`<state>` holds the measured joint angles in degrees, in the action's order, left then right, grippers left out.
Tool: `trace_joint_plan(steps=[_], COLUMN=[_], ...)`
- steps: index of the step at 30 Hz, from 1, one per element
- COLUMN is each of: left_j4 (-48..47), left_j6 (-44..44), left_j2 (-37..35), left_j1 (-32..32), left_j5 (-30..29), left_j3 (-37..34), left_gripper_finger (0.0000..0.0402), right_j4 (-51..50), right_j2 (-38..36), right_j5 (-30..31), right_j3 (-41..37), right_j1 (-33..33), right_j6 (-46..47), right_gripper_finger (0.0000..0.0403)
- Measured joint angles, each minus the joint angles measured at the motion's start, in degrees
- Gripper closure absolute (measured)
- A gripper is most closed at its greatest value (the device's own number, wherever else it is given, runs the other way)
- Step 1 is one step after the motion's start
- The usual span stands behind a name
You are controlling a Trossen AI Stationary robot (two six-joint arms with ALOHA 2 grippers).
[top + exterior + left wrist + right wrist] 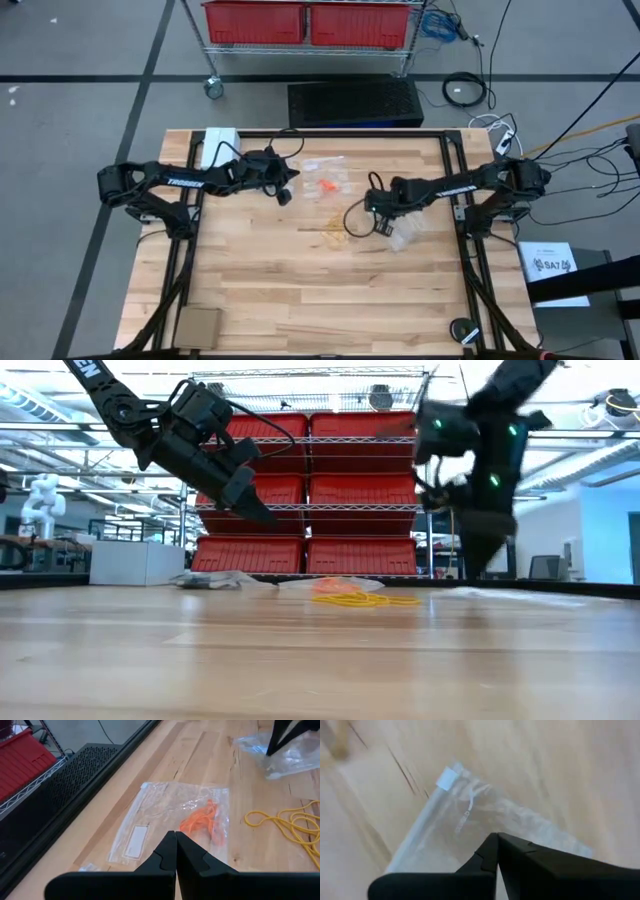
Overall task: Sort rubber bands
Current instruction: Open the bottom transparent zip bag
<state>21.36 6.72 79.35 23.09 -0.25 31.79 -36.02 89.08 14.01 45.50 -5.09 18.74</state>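
Note:
Orange rubber bands (pixel 202 820) lie inside a clear zip bag (pixel 150 815) flat on the wooden table, also seen from above (pixel 322 187). A loose tangle of yellow-tan rubber bands (pixel 335 236) lies on the bare wood nearer the middle (pixel 290 822). My left gripper (pixel 284 197) is shut and empty, raised above the table (pixel 262 512), pointing slantwise down toward the bag of orange bands. My right gripper (pixel 383 228) is shut, points steeply down (pixel 478 570) and hovers over a second clear zip bag (pixel 465 825) that lies flat on the table (pixel 405 236).
A black cable (pixel 352 215) loops from my right gripper. A white box (pixel 220 140) sits at the far left corner, a tan square (pixel 197 325) at the near left, a round black object (pixel 463 330) at the near right. Black rails (pixel 455 170) frame the table.

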Motion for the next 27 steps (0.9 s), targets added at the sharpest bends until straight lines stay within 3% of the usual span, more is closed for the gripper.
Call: trace_joint_plan(steps=[4,8,20,27], left_j4=[0.0,-0.6,-0.7,-0.6], left_j6=[0.0,0.0,0.0,-0.3], left_j2=[0.0,0.0,0.0,0.0], left_j1=[0.0,0.0,0.0,0.0], left_j5=[0.0,0.0,0.0,0.0], left_j3=[0.0,0.0,0.0,0.0], left_gripper_finger=[0.0399,0.0399,0.0399,0.0399], right_j4=[-7.1,-9.6,1.0,3.5], right_j2=[-0.2,-0.3,-0.2,2.9], right_j5=[0.5,0.5,4.0,5.8], right_j3=[7.4,11.8,2.0,0.7], right_j1=[-0.2,1.5,12.3,13.5], right_j6=[-1.5,3.5,21.3,25.4], right_gripper_finger=[0.0402,0.0392,0.0254,0.0258])
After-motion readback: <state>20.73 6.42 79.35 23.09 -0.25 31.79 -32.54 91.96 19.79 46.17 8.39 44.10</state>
